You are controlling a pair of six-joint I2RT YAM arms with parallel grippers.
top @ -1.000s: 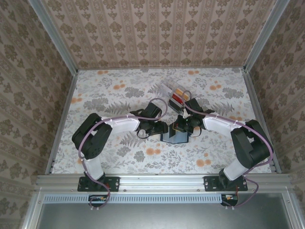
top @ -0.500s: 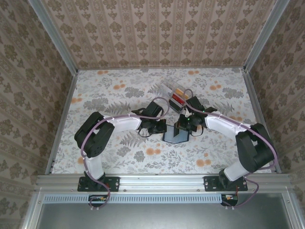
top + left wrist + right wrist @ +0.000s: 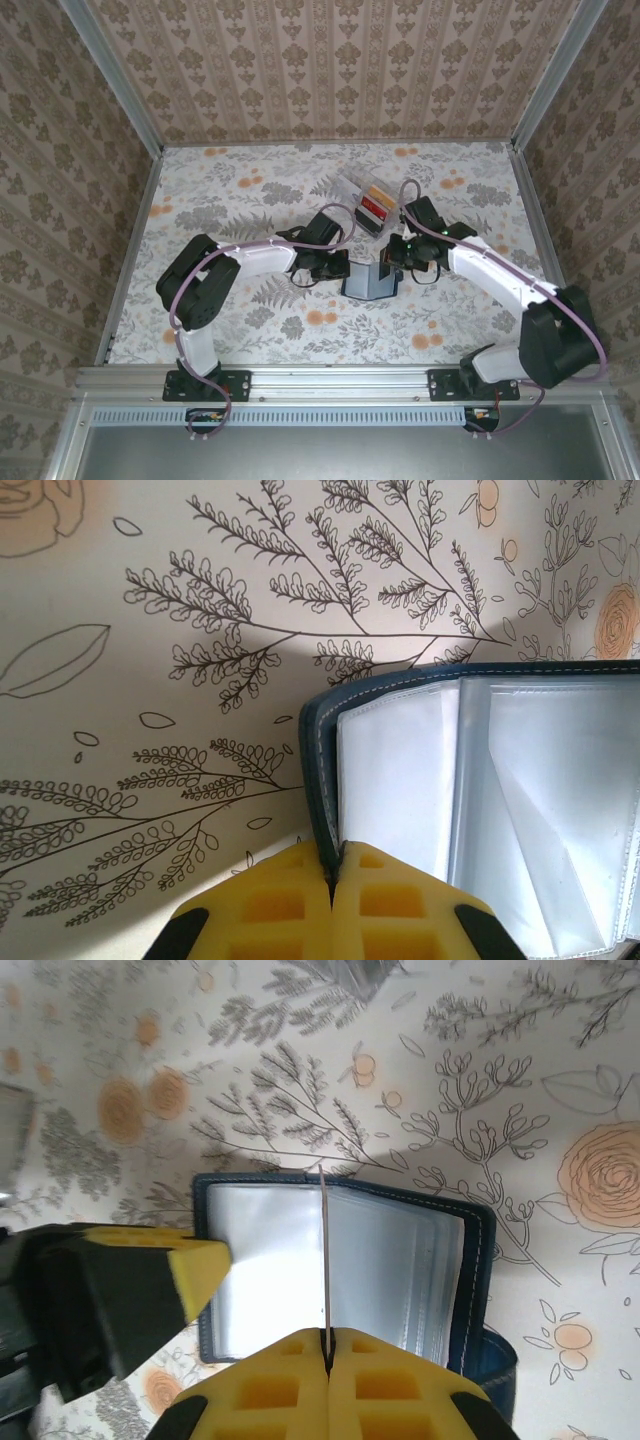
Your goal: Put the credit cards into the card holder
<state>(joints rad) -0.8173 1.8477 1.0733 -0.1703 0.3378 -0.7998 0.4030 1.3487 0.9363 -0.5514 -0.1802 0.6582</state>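
The card holder [image 3: 318, 770] lies open on the flowered worktop [image 3: 230, 200], about midway across and between the two arms, its clear plastic sleeves facing up. The left tool [image 3: 335, 858] has its yellow pads pressed together on the holder's navy edge, pinching that left side. From the right, the right tool [image 3: 327, 1338] is pinching a card [image 3: 323, 1250], also with its pads tight together. In the right wrist view the card shows edge-on as a thin dark line (so I cannot tell its colour). It stands upright over the sleeves, and its far tip reaches the holder's far navy border. Whether it has entered a sleeve, I cannot tell. The holder's closing tab sticks out on the right, near side.

Just beyond the holder, a little farther back on the worktop, sits a clear box [image 3: 372, 195], tilted on a diagonal. The other credit cards [image 3: 375, 207] are inside it, and a red one and an orange one can be made out.
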